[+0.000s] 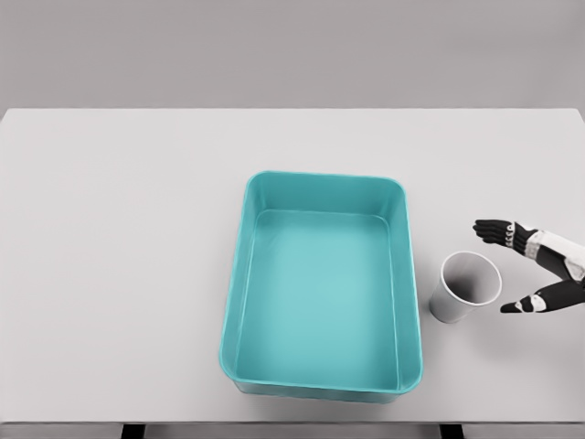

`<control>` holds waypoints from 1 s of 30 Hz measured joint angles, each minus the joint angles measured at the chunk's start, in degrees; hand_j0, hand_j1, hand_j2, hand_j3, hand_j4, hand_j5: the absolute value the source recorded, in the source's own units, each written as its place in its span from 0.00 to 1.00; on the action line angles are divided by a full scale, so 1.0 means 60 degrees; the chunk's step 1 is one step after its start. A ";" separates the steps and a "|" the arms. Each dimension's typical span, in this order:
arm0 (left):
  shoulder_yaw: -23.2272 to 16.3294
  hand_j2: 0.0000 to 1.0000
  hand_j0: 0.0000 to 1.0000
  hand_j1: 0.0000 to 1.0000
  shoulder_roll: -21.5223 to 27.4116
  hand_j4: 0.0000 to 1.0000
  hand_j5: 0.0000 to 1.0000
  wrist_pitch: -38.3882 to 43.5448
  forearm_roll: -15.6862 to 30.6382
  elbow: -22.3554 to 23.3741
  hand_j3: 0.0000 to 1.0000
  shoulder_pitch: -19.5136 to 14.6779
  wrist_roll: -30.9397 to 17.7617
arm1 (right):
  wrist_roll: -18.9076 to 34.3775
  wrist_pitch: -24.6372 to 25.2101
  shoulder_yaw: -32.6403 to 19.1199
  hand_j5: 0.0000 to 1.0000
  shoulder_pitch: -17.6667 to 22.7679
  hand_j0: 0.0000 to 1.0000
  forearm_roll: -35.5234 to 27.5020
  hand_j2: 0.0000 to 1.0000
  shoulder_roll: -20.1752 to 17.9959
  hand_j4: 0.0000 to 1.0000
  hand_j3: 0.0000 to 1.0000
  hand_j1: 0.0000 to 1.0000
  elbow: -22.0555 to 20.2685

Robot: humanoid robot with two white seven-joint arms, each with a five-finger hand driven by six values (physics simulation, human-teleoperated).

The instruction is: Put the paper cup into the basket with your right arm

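A white paper cup point(465, 288) stands upright on the white table, just right of the teal basket point(322, 192). The basket is a rectangular tub with nothing inside it. My right hand point(505, 267) reaches in from the right edge at the cup's height. Its dark fingers point(492, 230) are spread, with the thumb low and the others high, and a small gap shows between them and the cup's rim. The hand holds nothing. My left arm is out of view.
The table point(119, 274) runs from a grey back wall to the front edge at the bottom of the picture. The basket sits in the middle, its near wall close to that front edge.
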 measured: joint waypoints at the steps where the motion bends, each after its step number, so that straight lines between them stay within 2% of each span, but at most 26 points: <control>1: 0.0000 1.00 1.00 1.00 0.0000 1.00 1.00 0.0000 0.0000 -0.0002 1.00 0.0000 0.0000 | 0.0000 0.0000 0.0010 0.99 0.0000 0.99 0.0005 0.99 -0.0002 0.99 0.99 0.99 -0.0054; 30: 0.0000 1.00 1.00 1.00 0.0000 1.00 1.00 0.0002 0.0000 -0.0001 1.00 0.0000 0.0000 | 0.0000 0.0117 0.0237 1.00 0.0000 1.00 0.0262 1.00 0.0018 1.00 1.00 1.00 -0.0891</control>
